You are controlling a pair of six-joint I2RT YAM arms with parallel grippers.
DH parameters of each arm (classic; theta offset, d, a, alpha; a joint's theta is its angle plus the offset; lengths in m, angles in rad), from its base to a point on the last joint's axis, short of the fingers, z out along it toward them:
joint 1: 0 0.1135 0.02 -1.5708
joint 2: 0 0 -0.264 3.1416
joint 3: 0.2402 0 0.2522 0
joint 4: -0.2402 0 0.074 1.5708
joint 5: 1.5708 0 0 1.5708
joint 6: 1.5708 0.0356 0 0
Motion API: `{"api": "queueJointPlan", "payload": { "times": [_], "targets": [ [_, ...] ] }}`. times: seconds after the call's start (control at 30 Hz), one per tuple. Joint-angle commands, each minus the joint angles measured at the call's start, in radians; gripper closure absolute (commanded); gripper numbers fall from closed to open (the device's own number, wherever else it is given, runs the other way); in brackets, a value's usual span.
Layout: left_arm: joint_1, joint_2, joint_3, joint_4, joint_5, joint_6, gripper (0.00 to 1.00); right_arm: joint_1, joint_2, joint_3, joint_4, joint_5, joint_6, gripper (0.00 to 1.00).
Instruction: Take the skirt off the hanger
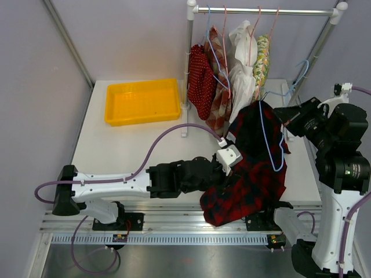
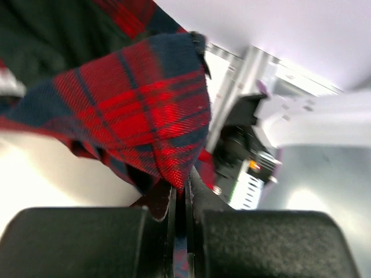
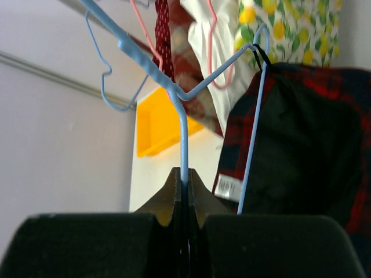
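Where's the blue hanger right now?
Top view, right of centre, in front of the clothes rack: the blue hanger runs across the plaid skirt, its wire pinched in the right gripper.

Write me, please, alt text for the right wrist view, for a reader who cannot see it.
The right gripper is shut on the wire of a light blue hanger, with a red-and-navy plaid skirt hanging from one of its arms. Behind are other hung garments and a yellow tray.
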Motion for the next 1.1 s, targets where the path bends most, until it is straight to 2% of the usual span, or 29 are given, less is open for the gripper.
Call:
{"api": "queueJointPlan", "payload": {
  "times": [0.0,0.1,0.17,0.27,0.3,0.33,0.43,0.57,0.63,0.7,0.8,0.87,0.97,1.07],
  "targets": [
    [0.018,-0.017,0.060,0.109,-0.142,0.084,1.00,-0.001,-0.052,-0.008,-0.148,-0.131,0.110,1.00],
    [0.068,0.020,0.126,0.120,-0.159,0.129,1.00,-0.001,-0.089,0.020,-0.291,-0.173,0.139,1.00],
    [0.107,0.060,0.163,0.113,-0.141,0.135,1.00,-0.001,-0.083,0.122,-0.406,-0.152,0.096,1.00],
    [0.200,0.128,0.235,0.051,-0.129,0.115,1.00,-0.001,-0.028,0.320,-0.732,-0.095,0.012,1.00],
    [0.247,0.151,0.249,0.034,-0.127,0.106,1.00,-0.001,-0.005,0.369,-0.756,-0.076,-0.003,1.00],
    [0.272,0.168,0.275,0.014,-0.122,0.095,1.00,0.002,-0.009,0.385,-0.753,-0.138,-0.011,1.00],
    [0.340,0.224,0.286,-0.075,-0.136,0.052,1.00,0.005,-0.036,0.348,-0.752,-0.185,0.041,1.00],
    [0.352,0.192,0.147,-0.133,-0.245,0.017,1.00,0.005,-0.017,0.366,-0.750,-0.176,0.024,1.00],
    [0.364,0.175,0.087,-0.175,-0.348,-0.015,1.00,0.005,0.026,0.420,-0.752,-0.232,0.001,1.00],
    [0.403,0.149,0.003,-0.262,-0.423,-0.110,1.00,0.006,0.059,0.431,-0.753,-0.364,-0.010,1.00],
    [0.446,0.056,-0.127,-0.336,-0.567,-0.216,1.00,0.006,0.053,0.336,-0.752,-0.517,-0.011,1.00],
    [0.484,-0.011,-0.186,-0.348,-0.615,-0.262,1.00,0.011,0.037,0.278,-0.752,-0.616,-0.028,1.00],
    [0.580,-0.112,-0.234,-0.371,-0.645,-0.287,1.00,0.038,0.014,0.187,-0.753,-0.688,-0.037,1.00],
    [0.633,-0.204,-0.214,-0.414,-0.722,-0.285,1.00,0.095,-0.021,0.105,-0.753,-0.644,-0.024,1.00]
  ]
}}
